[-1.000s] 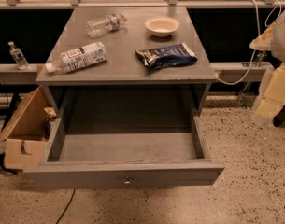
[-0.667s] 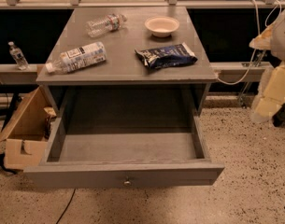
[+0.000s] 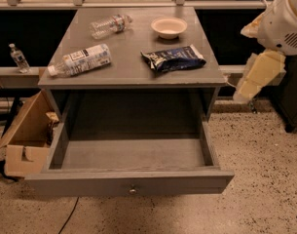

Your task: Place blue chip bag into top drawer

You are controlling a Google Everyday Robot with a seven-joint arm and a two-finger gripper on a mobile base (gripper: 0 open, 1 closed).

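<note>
**benchrat:** Where was everything sat at that moment?

**servo_sam:** The crinkled navy-blue foil chip bag [image 3: 173,58] was laid flat on the right half of the grey wooden table [image 3: 128,74], near the table's front edge, with nothing touching it. The wide, shallow grey top drawer [image 3: 131,182] with the little round knob was seen standing open below the table's front, and nothing was spotted inside it. The pale two-finger gripper [image 3: 257,77] was hung off the table's right side, well apart from the bag. Clenched or released? Released, tbh.

**benchrat:** So the pickup hadn't been started, by the look of it. How should it be done properly?

**servo_sam:** Probably from straight above the table, with the bag pinched across its narrow width near the middle so neither end is left drooping. Foil tends to be slippery and easily crushed, so a firm but gentle squeeze would be called for. The round cream bowl [image 3: 169,27] further back on the table should be steered clear of. The clear plastic bottle [image 3: 80,60] with the white label, on the table's left half, shouldn't be a bother. The bag would then need to be carried past the table's front edge and lowered right into the drawer before being let go.
</note>
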